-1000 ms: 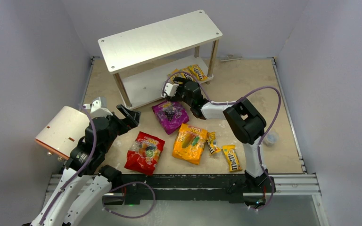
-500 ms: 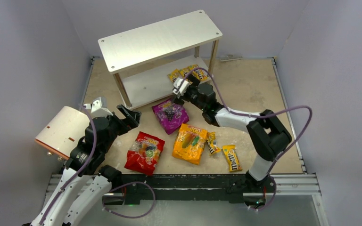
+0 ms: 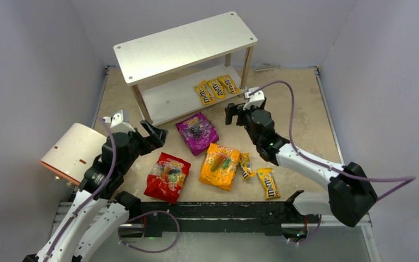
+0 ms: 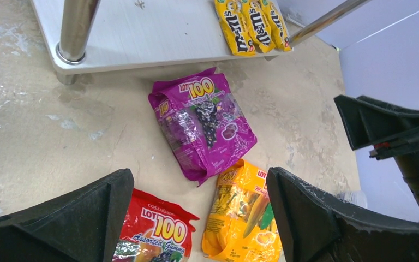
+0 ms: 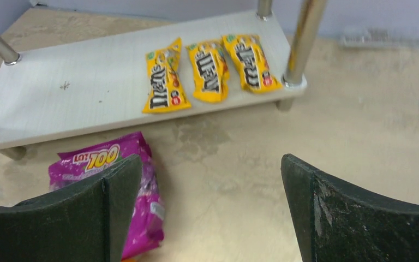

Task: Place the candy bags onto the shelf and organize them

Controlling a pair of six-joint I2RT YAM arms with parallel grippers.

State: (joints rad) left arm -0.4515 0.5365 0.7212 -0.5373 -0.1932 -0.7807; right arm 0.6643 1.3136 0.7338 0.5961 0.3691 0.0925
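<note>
- Just off the right front leg of the shelf (image 3: 185, 46), the right gripper (image 3: 238, 113) hangs over bare table, jaws spread wide and empty.
- Three shelved M&M's packets (image 5: 207, 71) lie side by side at the right end of the lower board, long axes across it.
- Two are not shelved yet. The loose packet (image 3: 269, 183) is by the right arm's base, its long axis pointing roughly at the shelf. The second packet (image 3: 245, 165) touches the right edge of the orange pouch (image 3: 220, 165).
- Both lie back toward the base from the right gripper. The right arm is clearly nearer, so one is probably its next pick.
- The purple pouch (image 4: 204, 128) lies just before the lower board, between the arms. The red pouch (image 3: 167, 176) is nearest the left gripper (image 4: 199, 177), which is also spread and empty.
- Pouches are glossy, crinkly film, flat and floppy. Packets are narrow and slick. Boards are matte white on round metal legs.
</note>
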